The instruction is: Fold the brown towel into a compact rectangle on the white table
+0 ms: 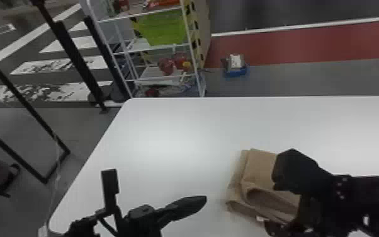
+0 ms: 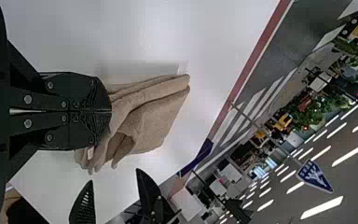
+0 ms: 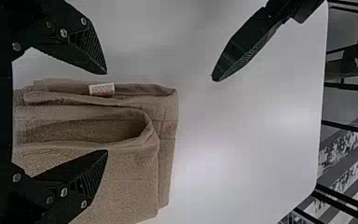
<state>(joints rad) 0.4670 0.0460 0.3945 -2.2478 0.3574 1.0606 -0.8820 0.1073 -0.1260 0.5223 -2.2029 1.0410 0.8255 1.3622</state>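
The brown towel (image 1: 259, 167) lies folded in layers on the white table (image 1: 173, 132), with an open loop of cloth at its near side and a small white tag. My left gripper (image 1: 205, 200) is left of the towel, apart from it; in the left wrist view the left gripper (image 2: 111, 111) is shut, its fingers pressed together, the towel (image 2: 149, 121) beyond them. Over the towel's right part is my right gripper (image 1: 269, 206), open. From the right wrist view, the right gripper (image 3: 106, 112) has its fingers apart, one above the towel (image 3: 126, 172), the other beside its tagged edge.
Behind the table's far left corner stands a white wire shelf (image 1: 159, 49) with a green bin (image 1: 163, 28). A blue box (image 1: 235, 67) rests on the floor past the table. A dark metal frame (image 1: 30, 110) stands on the left.
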